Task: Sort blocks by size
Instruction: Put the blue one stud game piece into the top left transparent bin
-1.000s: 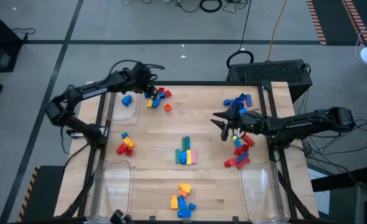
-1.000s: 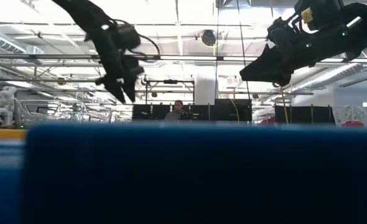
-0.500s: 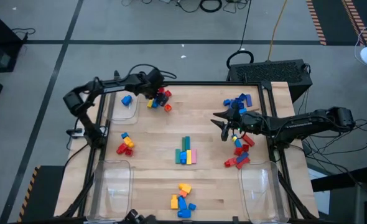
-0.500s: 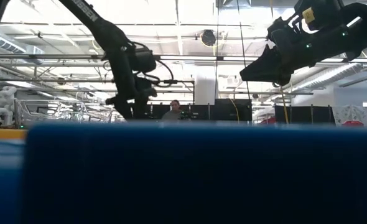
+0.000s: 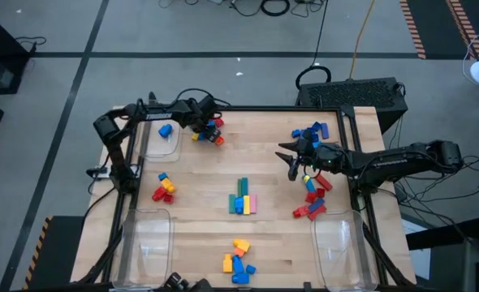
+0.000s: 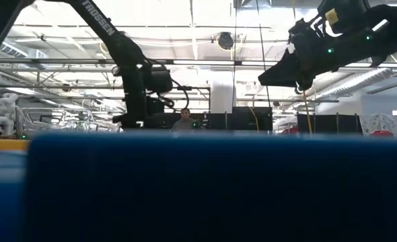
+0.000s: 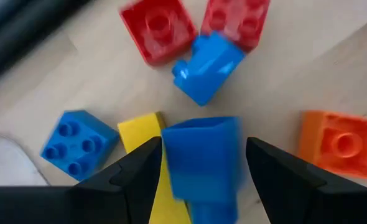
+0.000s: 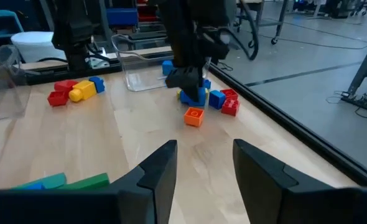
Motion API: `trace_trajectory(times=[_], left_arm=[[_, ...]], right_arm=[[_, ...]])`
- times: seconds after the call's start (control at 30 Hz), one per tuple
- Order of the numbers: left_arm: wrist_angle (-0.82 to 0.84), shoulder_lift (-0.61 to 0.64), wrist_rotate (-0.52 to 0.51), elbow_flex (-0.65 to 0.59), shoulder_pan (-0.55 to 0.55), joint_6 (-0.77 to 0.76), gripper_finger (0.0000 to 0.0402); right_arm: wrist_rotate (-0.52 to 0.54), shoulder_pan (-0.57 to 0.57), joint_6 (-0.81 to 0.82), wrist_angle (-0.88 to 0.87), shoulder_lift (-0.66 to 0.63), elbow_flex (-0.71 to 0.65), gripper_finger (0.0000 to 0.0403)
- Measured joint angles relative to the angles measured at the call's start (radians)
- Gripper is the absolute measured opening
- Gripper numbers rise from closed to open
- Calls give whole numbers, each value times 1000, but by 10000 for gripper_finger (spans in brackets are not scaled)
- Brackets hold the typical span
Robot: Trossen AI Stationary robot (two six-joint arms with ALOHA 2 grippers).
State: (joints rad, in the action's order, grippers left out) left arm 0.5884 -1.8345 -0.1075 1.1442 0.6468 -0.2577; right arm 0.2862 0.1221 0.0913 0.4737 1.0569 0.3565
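Note:
A small pile of blocks, red, blue, yellow and orange, lies at the table's far left. My left gripper points steeply down into this pile. In the left wrist view it is open, with a blue block between its two fingers. That block lies on a yellow block. My right gripper hangs open above the table's right half, and nothing is between its fingers. The low view shows it high up. My left gripper comes at the blue block from above, one finger on each side of it. The block's sides stand very close to both fingers. I cannot tell whether they touch it.
A clear bin beside the pile holds one blue block. More clear bins stand at the near left and near right. Other block piles lie at left, centre, near edge and right.
My left gripper has sunk onto the far-left pile, drifting a little toward the table's right edge and tipping more steeply downward. It has stayed open.

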Motion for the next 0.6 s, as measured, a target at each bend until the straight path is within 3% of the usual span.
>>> trace_trajectory(times=[0.3,0.6], left_arm=[[-1,-12,-6,0,-7,1,226],[3,-12,-5,0,-15,9,144]], right_arm=[[0,17,-9,1,0,0,141],[-1,17,-11,1,0,0,141]])
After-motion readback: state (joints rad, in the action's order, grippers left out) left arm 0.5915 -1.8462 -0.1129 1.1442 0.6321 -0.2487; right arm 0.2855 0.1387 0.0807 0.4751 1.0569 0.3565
